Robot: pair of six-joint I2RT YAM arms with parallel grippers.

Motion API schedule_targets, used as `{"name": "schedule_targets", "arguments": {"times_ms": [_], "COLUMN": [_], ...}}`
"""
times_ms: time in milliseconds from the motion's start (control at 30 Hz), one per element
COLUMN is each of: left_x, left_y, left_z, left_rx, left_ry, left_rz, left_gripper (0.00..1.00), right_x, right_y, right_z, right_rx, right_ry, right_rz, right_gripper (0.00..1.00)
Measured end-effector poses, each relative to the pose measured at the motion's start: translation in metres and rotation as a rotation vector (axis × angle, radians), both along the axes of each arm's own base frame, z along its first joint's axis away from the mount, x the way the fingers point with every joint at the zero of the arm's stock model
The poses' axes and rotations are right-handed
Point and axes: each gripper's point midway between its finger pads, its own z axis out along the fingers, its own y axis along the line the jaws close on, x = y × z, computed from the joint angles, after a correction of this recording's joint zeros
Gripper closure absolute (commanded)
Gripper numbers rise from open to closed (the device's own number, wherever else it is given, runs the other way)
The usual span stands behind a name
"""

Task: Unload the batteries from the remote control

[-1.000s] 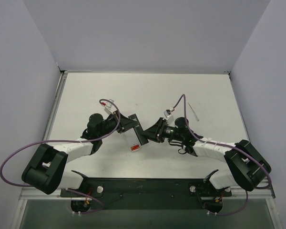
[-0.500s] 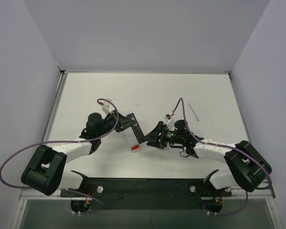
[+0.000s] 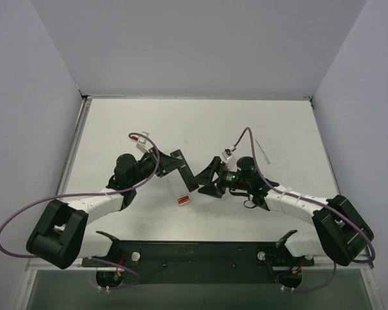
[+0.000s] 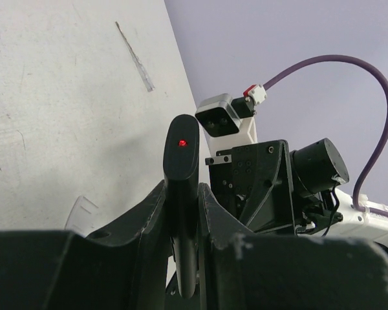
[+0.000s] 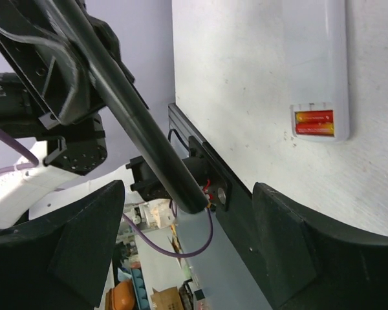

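The remote control [image 3: 185, 172], a slim black bar, hangs above the table with my left gripper [image 3: 171, 166] shut on it. In the left wrist view the remote control [image 4: 181, 161] stands up between the fingers, a red dot at its rounded tip. My right gripper [image 3: 204, 180] is open just right of the bar's lower end. In the right wrist view the remote control [image 5: 132, 113] runs diagonally, and its end hangs untouched inside my right gripper [image 5: 187, 194]. Two reddish-orange batteries [image 5: 315, 123] lie side by side in the end of a whitish strip [image 3: 179, 191] on the table.
A thin silver stick [image 3: 263, 152] lies on the table to the right, behind the right arm. The black mounting rail [image 3: 194, 252] with both arm bases runs along the near edge. Grey walls enclose the table on three sides.
My right gripper has opened and let go of the black bar's lower end. The left gripper keeps its hold, and the bar has shifted slightly toward the back.
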Motion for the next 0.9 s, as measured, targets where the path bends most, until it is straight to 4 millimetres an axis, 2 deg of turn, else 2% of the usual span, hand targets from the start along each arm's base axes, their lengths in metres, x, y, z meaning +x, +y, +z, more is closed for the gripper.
{"name": "schedule_targets", "arguments": {"times_ms": [167,367,467,500,600,700,767,900], "left_x": [-0.003,-0.006,-0.006,-0.007,-0.006,-0.005,-0.005,-0.009], "left_y": [-0.001,-0.002,-0.002,-0.002,-0.003,-0.002,-0.002,-0.006], "left_z": [0.001,0.004,0.005,0.003,0.000,-0.001,-0.001,-0.011], "left_rx": [-0.010,-0.025,-0.031,-0.031,-0.027,-0.039,-0.046,-0.035], "left_ry": [0.000,-0.014,-0.020,-0.016,-0.005,0.016,0.030,0.063], "left_rz": [-0.006,-0.020,-0.024,-0.024,-0.024,-0.020,-0.020,-0.049], "left_gripper": [1.00,1.00,1.00,1.00,1.00,1.00,1.00,1.00], "right_x": [0.012,0.022,0.023,0.024,0.026,0.024,0.022,0.015], "right_y": [0.010,0.018,0.020,0.021,0.023,0.024,0.023,0.019], "right_z": [0.013,0.009,0.007,0.009,0.015,0.020,0.021,0.012], "right_rx": [0.034,0.057,0.067,0.075,0.105,0.128,0.143,0.142], "right_ry": [0.003,0.043,0.063,0.063,0.056,0.028,0.011,0.011], "right_rz": [-0.008,-0.021,-0.025,-0.025,-0.023,-0.008,0.000,0.000], "right_gripper": [0.30,0.35,0.51,0.61,0.75,0.80,0.80,0.81]}}
